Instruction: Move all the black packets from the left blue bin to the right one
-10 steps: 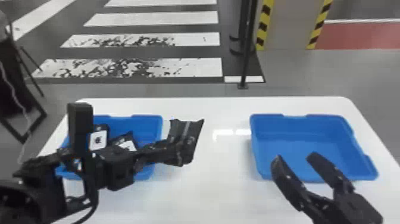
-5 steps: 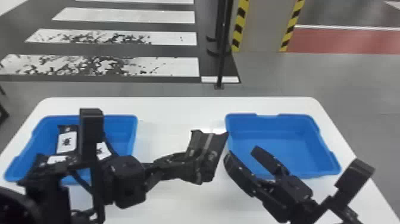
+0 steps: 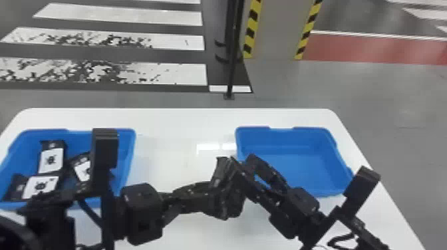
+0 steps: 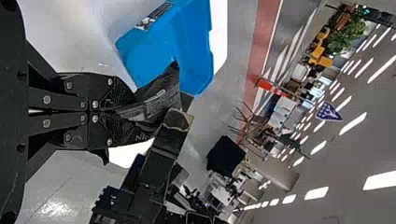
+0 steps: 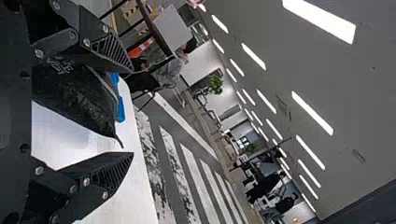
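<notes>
My left gripper (image 3: 208, 199) is over the middle of the table, shut on a black packet (image 3: 223, 189). In the left wrist view, the left gripper (image 4: 133, 112) pinches one end of that packet (image 4: 156, 102). My right gripper (image 3: 244, 163) meets the packet's free end by the near left corner of the right blue bin (image 3: 292, 166). Seen from the right wrist, the right gripper (image 5: 133, 112) has its fingers spread, the packet (image 5: 74, 95) between them and closer to one. Three packets (image 3: 51, 159) (image 3: 40, 187) (image 3: 81, 168) lie in the left blue bin (image 3: 131, 156), partly behind the left arm.
Both bins stand on a white table (image 3: 179, 123), with a wide gap between them. The left arm reaches across the near side of the left bin. A dark pole (image 3: 232, 60) rises from the floor past the far edge.
The head view has turned, shifting the bins leftward in it. My left gripper has carried the packet rightward, and my open right gripper has come left from the right bin to meet it.
</notes>
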`<state>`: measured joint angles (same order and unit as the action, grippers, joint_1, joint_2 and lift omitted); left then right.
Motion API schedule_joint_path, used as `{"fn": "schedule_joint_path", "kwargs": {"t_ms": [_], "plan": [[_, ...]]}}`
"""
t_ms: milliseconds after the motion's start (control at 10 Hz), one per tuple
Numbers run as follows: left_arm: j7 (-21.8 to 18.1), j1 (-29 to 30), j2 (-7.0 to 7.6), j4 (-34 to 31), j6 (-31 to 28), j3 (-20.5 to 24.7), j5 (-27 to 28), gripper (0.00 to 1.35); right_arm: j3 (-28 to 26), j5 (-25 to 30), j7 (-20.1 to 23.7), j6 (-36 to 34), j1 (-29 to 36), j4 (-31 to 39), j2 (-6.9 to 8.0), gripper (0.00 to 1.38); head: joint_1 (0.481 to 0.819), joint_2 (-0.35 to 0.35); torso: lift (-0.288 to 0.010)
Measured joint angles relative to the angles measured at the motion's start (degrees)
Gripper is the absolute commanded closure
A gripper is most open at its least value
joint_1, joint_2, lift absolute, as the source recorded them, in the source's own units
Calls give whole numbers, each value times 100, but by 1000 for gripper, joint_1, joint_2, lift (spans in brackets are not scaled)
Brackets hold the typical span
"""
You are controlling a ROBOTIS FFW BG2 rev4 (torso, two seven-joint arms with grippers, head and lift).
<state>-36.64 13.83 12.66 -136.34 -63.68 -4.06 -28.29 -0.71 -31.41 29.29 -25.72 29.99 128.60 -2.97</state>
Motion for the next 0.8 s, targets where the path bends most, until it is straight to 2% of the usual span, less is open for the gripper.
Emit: {"fn": "schedule_joint_path", "kwargs": {"t_ms": [100, 400, 500, 600, 700, 800], "plan": [[0, -5, -1, 1, 19, 4, -3, 1210, 11, -80, 19, -73, -3, -32, 3, 1303, 695, -102, -140], [-1, 8, -12, 1, 62, 34, -27, 1207, 14, -101, 50, 61, -3, -35, 9, 1279, 695, -103, -140], [28, 31, -23, 1, 127, 68, -31, 1023, 19, -116, 85, 53, -2, -35, 14, 1279, 695, -97, -140], [207, 136, -68, -4, 306, 164, -109, 469, 24, -142, 110, -15, -4, -43, 10, 1279, 695, -84, -140], [315, 321, -182, -42, 480, 378, -160, 110, 23, -162, 114, -39, -52, -87, -7, 1279, 695, -62, -140], [328, 473, -266, -85, 578, 566, -142, 96, 17, -170, 108, -48, -177, -200, -52, 1279, 695, -51, -140]]}}
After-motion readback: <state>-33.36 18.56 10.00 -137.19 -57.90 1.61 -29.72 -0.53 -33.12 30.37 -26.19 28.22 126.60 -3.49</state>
